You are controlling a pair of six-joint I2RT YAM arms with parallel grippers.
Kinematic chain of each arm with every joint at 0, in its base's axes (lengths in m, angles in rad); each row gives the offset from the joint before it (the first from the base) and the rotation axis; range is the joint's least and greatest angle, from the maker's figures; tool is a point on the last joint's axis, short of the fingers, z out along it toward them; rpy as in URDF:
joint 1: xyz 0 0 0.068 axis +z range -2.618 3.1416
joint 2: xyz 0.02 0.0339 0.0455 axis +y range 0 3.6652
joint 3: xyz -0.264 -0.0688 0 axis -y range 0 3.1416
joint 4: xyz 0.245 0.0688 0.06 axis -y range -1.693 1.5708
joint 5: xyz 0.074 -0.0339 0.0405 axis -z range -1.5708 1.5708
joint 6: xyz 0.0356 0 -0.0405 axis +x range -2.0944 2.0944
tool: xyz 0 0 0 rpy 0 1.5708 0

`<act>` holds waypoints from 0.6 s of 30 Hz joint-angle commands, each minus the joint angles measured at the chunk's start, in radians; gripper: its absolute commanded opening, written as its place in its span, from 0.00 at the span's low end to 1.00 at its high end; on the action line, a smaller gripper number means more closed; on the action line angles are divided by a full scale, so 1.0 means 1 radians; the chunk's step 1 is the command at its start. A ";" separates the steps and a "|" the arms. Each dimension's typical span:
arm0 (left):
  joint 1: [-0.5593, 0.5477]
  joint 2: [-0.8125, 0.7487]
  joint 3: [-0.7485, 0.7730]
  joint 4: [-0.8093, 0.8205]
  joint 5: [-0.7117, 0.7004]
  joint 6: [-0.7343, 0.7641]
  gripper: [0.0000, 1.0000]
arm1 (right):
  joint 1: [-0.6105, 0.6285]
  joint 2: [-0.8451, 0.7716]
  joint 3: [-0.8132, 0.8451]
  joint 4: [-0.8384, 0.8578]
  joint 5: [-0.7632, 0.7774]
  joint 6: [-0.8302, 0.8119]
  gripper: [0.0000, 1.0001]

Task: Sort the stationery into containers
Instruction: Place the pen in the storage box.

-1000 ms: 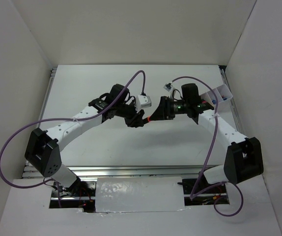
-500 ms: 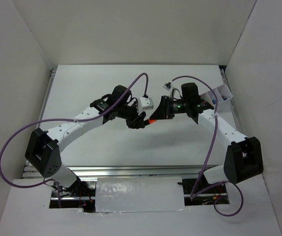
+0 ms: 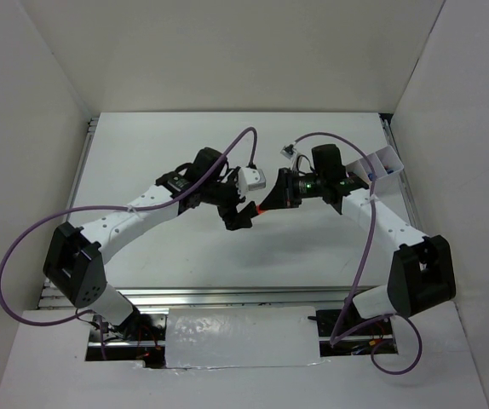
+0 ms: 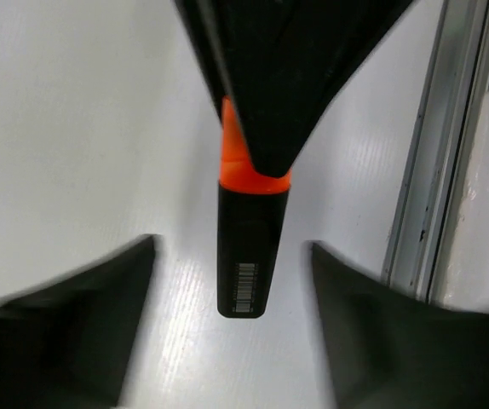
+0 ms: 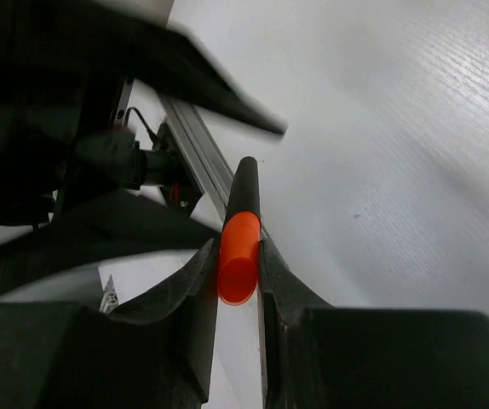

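Observation:
A short black highlighter with an orange end [image 3: 261,209] hangs in the air above the middle of the table. My right gripper [image 5: 238,247] is shut on its orange cap, and the black body [image 5: 244,183] sticks out past the fingers. My left gripper [image 4: 232,256] is open: its fingers [image 4: 100,307] stand well apart on either side of the black barrel [image 4: 246,264] without touching it. In the top view the left gripper [image 3: 240,215] faces the right gripper [image 3: 267,203] tip to tip. The white container [image 3: 379,164] stands tilted at the right edge, behind the right arm.
White walls enclose the table [image 3: 159,153] on three sides. A metal rail [image 4: 449,145] runs along the table's edge. Purple cables [image 3: 236,136] loop over both arms. Something blue [image 3: 371,176] shows in the container.
My right gripper has closed on the highlighter's orange cap. My left gripper, which held the black barrel, has opened and let it go.

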 commanded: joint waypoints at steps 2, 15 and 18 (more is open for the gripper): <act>-0.001 -0.038 0.035 0.032 -0.068 -0.036 0.99 | -0.011 -0.009 0.053 -0.028 -0.026 -0.028 0.00; 0.195 -0.069 -0.037 0.092 -0.025 -0.173 0.99 | -0.369 -0.106 0.143 -0.095 0.544 -0.455 0.00; 0.192 -0.072 -0.044 0.112 -0.026 -0.180 0.99 | -0.436 -0.061 0.185 -0.066 0.615 -0.474 0.00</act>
